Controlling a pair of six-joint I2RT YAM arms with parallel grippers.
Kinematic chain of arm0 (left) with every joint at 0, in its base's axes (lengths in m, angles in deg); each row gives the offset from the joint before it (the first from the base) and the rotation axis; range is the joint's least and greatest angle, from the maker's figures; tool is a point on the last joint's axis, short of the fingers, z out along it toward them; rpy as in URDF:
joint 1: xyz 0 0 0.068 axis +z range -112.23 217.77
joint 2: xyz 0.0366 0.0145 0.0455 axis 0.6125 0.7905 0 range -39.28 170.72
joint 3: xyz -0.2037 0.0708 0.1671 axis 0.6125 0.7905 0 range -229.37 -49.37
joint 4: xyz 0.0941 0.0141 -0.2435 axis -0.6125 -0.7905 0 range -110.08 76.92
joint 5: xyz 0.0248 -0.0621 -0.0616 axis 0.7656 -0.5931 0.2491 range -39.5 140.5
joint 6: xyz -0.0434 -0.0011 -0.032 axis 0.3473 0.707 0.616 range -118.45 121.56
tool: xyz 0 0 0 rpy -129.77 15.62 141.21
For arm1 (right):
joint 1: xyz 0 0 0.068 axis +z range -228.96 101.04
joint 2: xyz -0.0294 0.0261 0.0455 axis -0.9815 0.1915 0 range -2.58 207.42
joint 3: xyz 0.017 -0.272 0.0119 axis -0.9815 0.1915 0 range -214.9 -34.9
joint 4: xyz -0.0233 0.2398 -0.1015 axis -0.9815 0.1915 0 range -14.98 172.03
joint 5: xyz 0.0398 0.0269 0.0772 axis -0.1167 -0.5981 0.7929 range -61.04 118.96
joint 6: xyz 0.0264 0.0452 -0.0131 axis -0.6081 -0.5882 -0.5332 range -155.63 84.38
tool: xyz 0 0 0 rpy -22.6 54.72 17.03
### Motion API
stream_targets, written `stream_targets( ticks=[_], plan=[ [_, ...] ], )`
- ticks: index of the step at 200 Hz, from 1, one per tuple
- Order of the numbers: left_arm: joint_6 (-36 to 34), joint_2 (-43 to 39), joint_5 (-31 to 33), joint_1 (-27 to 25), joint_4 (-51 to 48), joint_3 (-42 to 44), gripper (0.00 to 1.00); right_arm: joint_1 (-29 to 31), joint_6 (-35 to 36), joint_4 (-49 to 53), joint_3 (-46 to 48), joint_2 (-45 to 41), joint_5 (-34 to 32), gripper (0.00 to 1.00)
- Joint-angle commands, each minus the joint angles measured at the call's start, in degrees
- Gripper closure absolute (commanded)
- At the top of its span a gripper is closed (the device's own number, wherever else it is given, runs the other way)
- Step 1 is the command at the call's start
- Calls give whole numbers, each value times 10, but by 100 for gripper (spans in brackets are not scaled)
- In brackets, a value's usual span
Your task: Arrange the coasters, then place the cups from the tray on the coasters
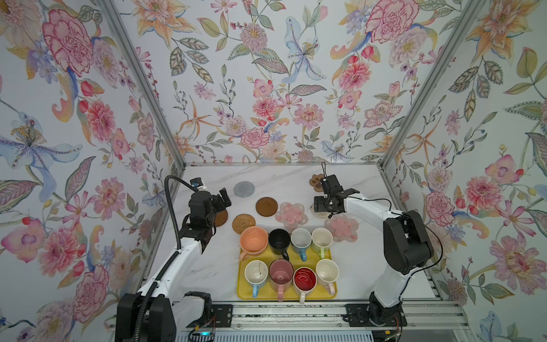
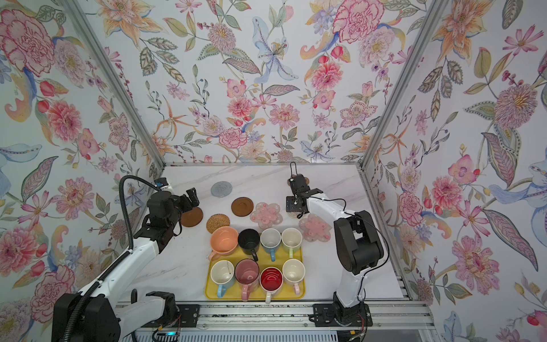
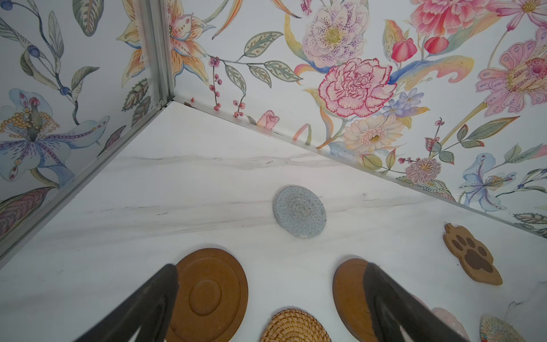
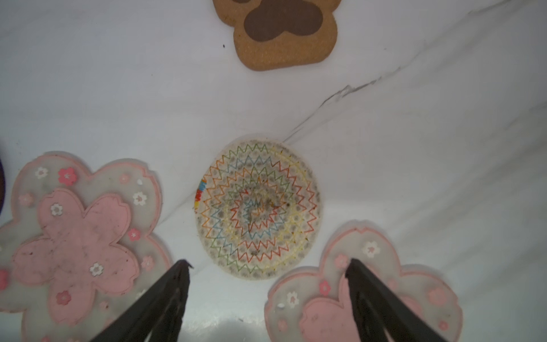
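Observation:
Eight cups stand on the yellow tray, among them a wide peach one and a black one. Behind the tray the coasters lie flat on the marble: grey round, two dark brown discs, rattan, two pink flowers, a brown paw and a pale round zigzag-stitched one. My left gripper hangs open above the left brown disc and the rattan mat. My right gripper is open and empty, pointing down between the flowers, near the zigzag coaster.
Flowered walls with metal corner posts close the marble table at the back and both sides. A metal rail carrying both arm bases runs along the front edge. The right arm's black elbow stands beside the tray.

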Motion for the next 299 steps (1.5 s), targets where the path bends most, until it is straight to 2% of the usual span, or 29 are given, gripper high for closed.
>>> stream_targets(
  ticks=[1,100,226,299],
  plan=[
    [-9,5,0,5,4,-13,1,11,-23,11,14,-5,8,21],
    [-6,-1,-3,5,5,-13,1,-19,-8,-16,-34,66,34,39],
    [-3,-10,5,5,0,-9,1,-34,-12,-23,-72,129,41,42],
    [-5,-10,6,4,0,-9,1,-55,-27,-25,-72,145,17,43]
  ],
)
